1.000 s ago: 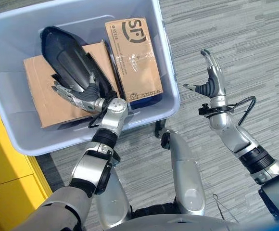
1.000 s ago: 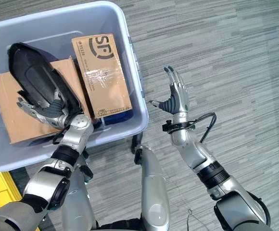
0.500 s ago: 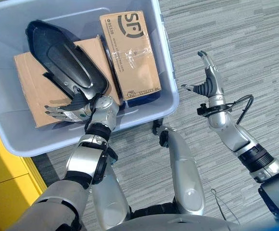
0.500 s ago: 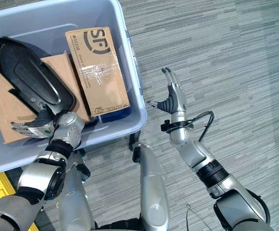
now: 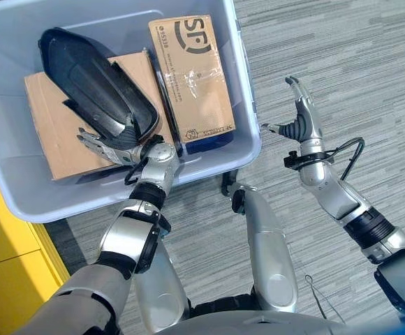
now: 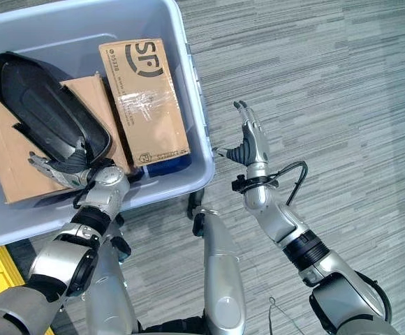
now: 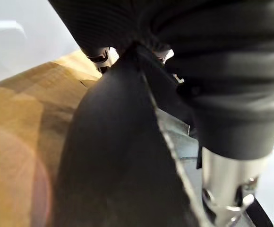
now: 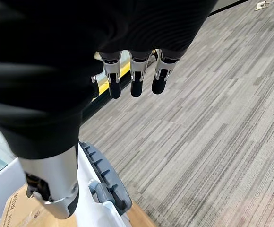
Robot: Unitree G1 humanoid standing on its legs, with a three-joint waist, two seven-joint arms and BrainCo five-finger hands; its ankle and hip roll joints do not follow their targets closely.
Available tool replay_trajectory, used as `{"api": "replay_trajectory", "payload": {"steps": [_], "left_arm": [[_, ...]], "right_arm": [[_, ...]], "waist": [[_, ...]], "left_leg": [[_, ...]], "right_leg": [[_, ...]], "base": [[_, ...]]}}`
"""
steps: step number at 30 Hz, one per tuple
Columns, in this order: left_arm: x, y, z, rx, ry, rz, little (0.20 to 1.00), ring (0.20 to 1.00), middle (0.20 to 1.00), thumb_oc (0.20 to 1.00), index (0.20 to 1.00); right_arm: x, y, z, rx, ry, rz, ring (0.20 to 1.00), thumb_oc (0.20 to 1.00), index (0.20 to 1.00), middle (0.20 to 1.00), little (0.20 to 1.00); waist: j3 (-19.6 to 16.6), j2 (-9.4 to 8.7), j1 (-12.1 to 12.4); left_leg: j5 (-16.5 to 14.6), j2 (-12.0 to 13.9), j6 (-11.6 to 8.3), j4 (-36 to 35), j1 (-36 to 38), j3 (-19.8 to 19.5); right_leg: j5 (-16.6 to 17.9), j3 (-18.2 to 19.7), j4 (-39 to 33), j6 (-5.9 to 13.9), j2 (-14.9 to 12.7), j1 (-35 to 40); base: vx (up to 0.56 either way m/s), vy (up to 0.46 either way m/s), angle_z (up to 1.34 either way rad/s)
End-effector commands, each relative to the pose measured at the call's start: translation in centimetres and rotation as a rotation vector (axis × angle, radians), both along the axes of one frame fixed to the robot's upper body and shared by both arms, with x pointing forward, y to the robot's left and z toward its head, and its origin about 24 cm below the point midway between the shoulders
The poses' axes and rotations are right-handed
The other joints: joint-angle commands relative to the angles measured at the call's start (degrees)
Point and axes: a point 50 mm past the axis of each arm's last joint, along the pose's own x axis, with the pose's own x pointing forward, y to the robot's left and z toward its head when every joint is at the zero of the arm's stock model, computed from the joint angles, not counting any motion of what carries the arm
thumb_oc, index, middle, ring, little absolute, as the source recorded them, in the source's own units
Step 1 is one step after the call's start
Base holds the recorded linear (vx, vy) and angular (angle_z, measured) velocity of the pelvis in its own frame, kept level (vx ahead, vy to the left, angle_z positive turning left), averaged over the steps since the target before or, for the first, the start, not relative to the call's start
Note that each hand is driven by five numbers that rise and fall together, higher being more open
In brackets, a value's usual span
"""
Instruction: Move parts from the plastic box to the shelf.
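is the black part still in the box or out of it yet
Still in the plastic box. The black part leans tilted on the flat cardboard, its lower end at the left robot hand.

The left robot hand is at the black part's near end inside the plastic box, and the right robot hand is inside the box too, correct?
No. In the left eye view the right robot hand hangs open over the carpet, outside the plastic box. The left robot hand is at the black part.

floor point(image 5: 342, 63): grey striped carpet | on it: pale plastic box point(image 5: 248, 112) | beside box: yellow unit point(image 5: 7, 258) at the robot's left | box touches neither wall nor unit visibly
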Motion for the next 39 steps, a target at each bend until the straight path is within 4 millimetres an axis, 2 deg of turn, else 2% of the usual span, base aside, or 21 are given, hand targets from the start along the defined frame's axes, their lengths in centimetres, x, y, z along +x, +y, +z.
{"api": "replay_trajectory", "payload": {"steps": [1, 4, 7, 8, 9, 16, 23, 36, 37, 38, 39], "left_arm": [[1.2, -1.5, 2.1, 0.147, -0.070, -0.205, 1.000, 1.000, 1.000, 1.000, 1.000], [1.4, -1.8, 2.0, 0.100, -0.064, -0.252, 1.000, 1.000, 1.000, 1.000, 1.000], [1.3, -1.3, 0.3, -0.155, -0.041, -0.211, 1.000, 1.000, 1.000, 1.000, 1.000], [1.0, -0.9, -1.4, -0.380, -0.055, -0.179, 1.000, 1.000, 1.000, 1.000, 1.000], [1.0, -0.4, -1.9, -0.412, -0.057, -0.166, 1.000, 1.000, 1.000, 1.000, 1.000], [2.2, 0.2, -0.4, -0.368, -0.066, -0.297, 1.000, 1.000, 1.000, 1.000, 1.000], [1.9, -0.3, -1.5, -0.329, 0.003, -0.380, 1.000, 1.000, 1.000, 1.000, 1.000], [2.3, -1.9, -2.8, -0.404, 0.025, -0.590, 1.000, 1.000, 1.000, 1.000, 1.000], [2.3, -1.9, -2.8, -0.411, 0.023, -0.601, 0.580, 0.580, 0.580, 0.580, 0.580], [2.3, -1.9, -2.9, -0.415, 0.020, -0.604, 0.407, 0.407, 0.407, 0.407, 0.407], [2.3, -2.1, -3.1, -0.453, 0.006, -0.603, 0.200, 0.200, 0.200, 0.200, 0.200]], "right_arm": [[-0.1, -0.6, 1.8, -0.007, -0.089, -0.009, 1.000, 1.000, 1.000, 1.000, 1.000], [-0.2, -0.9, 1.7, -0.011, -0.084, -0.008, 1.000, 1.000, 1.000, 1.000, 1.000], [0.0, -0.9, 1.7, -0.018, -0.077, -0.009, 1.000, 1.000, 1.000, 1.000, 1.000], [0.2, -0.7, 1.9, -0.022, -0.075, -0.010, 1.000, 1.000, 1.000, 1.000, 1.000], [0.2, -0.5, 2.0, -0.021, -0.074, -0.007, 1.000, 1.000, 1.000, 1.000, 1.000], [0.1, -0.8, 3.3, -0.035, -0.079, 0.008, 1.000, 1.000, 1.000, 1.000, 1.000], [0.2, -1.4, 3.4, -0.044, -0.073, -0.012, 1.000, 1.000, 1.000, 1.000, 1.000], [0.3, -1.6, 4.1, -0.060, -0.069, -0.005, 1.000, 1.000, 1.000, 1.000, 1.000], [0.3, -1.7, 4.1, -0.057, -0.066, -0.006, 1.000, 1.000, 1.000, 1.000, 1.000], [0.3, -1.7, 4.1, -0.056, -0.065, -0.008, 1.000, 1.000, 1.000, 1.000, 1.000], [0.4, -1.9, 4.1, -0.055, -0.063, -0.012, 1.000, 1.000, 1.000, 1.000, 1.000]], "waist": [[-1.1, -3.01, -0.5], [-1.1, -2.86, -0.6], [-1.1, -2.62, -0.7], [-1.1, -2.58, -0.6], [-1.1, -2.60, -0.6], [-1.1, -2.58, -1.4], [-1.1, -1.88, -0.8], [-1.1, -2.04, -1.1], [-1.1, -2.07, -1.1], [-1.1, -2.09, -1.1], [-1.1, -2.22, -1.2]], "left_leg": [[-9.7, 3.2, -4.54, 9.3, -2.3, -0.4], [-9.9, 3.1, -4.40, 9.7, -2.3, -0.3], [-10.0, 3.0, -4.44, 10.1, -2.2, -0.3], [-10.0, 3.0, -4.58, 10.2, -2.2, -0.3], [-10.0, 3.2, -4.64, 10.3, -2.4, -0.3], [-9.6, 3.4, -4.85, 10.1, -3.0, 0.0], [-9.6, 2.9, -4.71, 10.2, -3.6, -0.3], [-9.6, 3.1, -4.59, 11.0, -5.2, -0.4], [-9.6, 3.1, -4.59, 11.0, -5.2, -0.4], [-9.5, 3.1, -4.62, 10.9, -5.2, -0.4], [-9.6, 3.2, -4.58, 11.1, -5.4, -0.4]], "right_leg": [[-0.8, -2.4, -3.6, 4.79, 0.1, 2.6], [-0.8, -2.3, -3.4, 4.76, 0.2, 2.5], [-1.0, -2.2, -3.2, 4.82, 0.1, 2.6], [-1.1, -2.3, -3.2, 4.93, 0.0, 2.6], [-1.2, -2.3, -3.0, 4.95, -0.1, 2.5], [-1.1, -1.9, -2.9, 4.82, -0.1, 1.5], [-1.0, -2.1, -2.9, 4.67, -0.1, 1.0], [-0.9, -2.1, -2.2, 4.48, 0.0, -0.5], [-0.9, -2.1, -2.3, 4.47, 0.1, -0.5], [-1.0, -2.1, -2.3, 4.48, 0.1, -0.5], [-0.9, -2.2, -2.2, 4.43, 0.1, -0.7]], "base": [[0.00, 0.000, 0.00], [0.00, 0.000, 0.00], [0.02, 0.019, -0.04], [0.00, 0.000, 0.00], [0.00, 0.000, 0.00], [0.00, 0.009, -0.03], [0.00, 0.002, 0.00], [0.00, 0.000, 0.00], [0.00, 0.000, 0.00], [0.00, 0.000, 0.00], [0.00, 0.000, 0.00]]}}
